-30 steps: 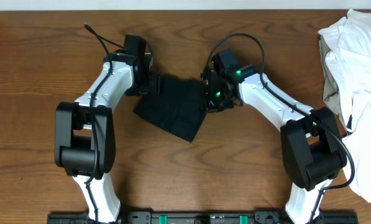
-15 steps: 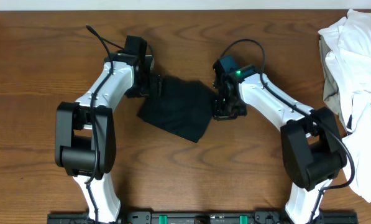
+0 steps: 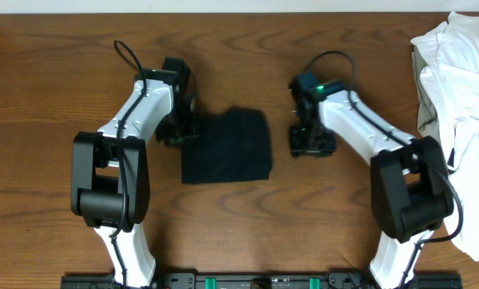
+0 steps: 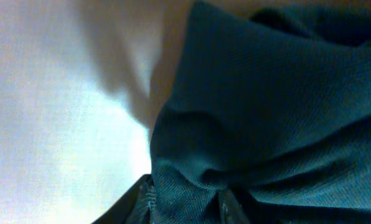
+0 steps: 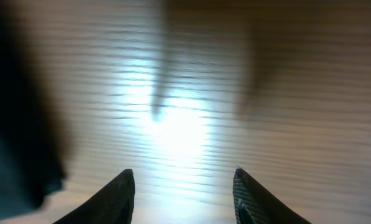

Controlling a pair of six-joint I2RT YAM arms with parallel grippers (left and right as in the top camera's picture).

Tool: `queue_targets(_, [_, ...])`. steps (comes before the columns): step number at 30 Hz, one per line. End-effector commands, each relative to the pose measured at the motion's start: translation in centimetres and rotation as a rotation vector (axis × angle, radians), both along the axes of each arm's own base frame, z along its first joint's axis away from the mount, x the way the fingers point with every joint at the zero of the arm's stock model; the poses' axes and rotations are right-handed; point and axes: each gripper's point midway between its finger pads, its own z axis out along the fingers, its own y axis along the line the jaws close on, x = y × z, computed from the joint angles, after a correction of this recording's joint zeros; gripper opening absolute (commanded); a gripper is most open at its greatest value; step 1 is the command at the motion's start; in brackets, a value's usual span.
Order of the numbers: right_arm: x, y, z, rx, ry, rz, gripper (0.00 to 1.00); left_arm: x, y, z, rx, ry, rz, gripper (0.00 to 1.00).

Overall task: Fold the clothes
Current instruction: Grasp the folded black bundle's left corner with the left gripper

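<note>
Two arms over a wooden tabletop (image 3: pixel 239 56), and the black T-shirt (image 3: pixel 227 146) sits pretty much dead centre between them. It's bunched into a compact, roughly rectangular bundle, lying flat on the wood with its lower edge fairly straight.

The left end effector (image 3: pixel 183 132) is right at the shirt's upper-left corner. In the left wrist view the dark fabric fills most of the shot, and a puckered fold of it runs down between the two fingers (image 4: pixel 146 200) at the bottom of the frame, so that one looks clamped on the edge of the shirt. Bare wood shows off to the left of the fabric there.

The right end effector (image 3: pixel 310 143) is off to the shirt's right side, near it but not touching, with a strip of bare wood between them. In the right wrist view its fingertips (image 5: pixel 120 190) stand clearly apart with nothing but wood grain between them. A dark blurry patch at the left edge of that view looks like the shirt.

Way over at the right edge of the tabletop there's a heap of white garments (image 3: pixel 456 96), well apart from the shirt.
</note>
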Motion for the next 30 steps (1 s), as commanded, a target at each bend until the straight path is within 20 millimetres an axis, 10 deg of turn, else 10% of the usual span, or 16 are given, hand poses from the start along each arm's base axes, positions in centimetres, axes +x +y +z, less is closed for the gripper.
queue_targets(1, [0.5, -3.3, 0.3, -0.06, 0.0, -0.056, 0.51, -3.9, 2.8, -0.7, 0.175, 0.147, 0.156, 0.34])
queue_targets(11, [0.8, -7.8, 0.4, -0.08, 0.032, -0.134, 0.52, -6.0, 3.7, 1.4, 0.215, 0.18, 0.154, 0.4])
queue_targets(15, [0.9, -8.2, 0.4, -0.079, 0.032, -0.141, 0.53, -3.9, 4.1, 5.3, 0.215, 0.001, 0.163, 0.41])
queue_targets(22, [0.8, -8.2, 0.4, -0.079, 0.032, -0.141, 0.53, 3.0, 0.7, 11.3, -0.003, -0.449, -0.119, 0.88])
queue_targets(30, [0.3, -8.3, 0.5, -0.084, 0.056, -0.14, 0.53, 6.5, -2.3, 8.2, -0.223, -0.497, -0.29, 0.97])
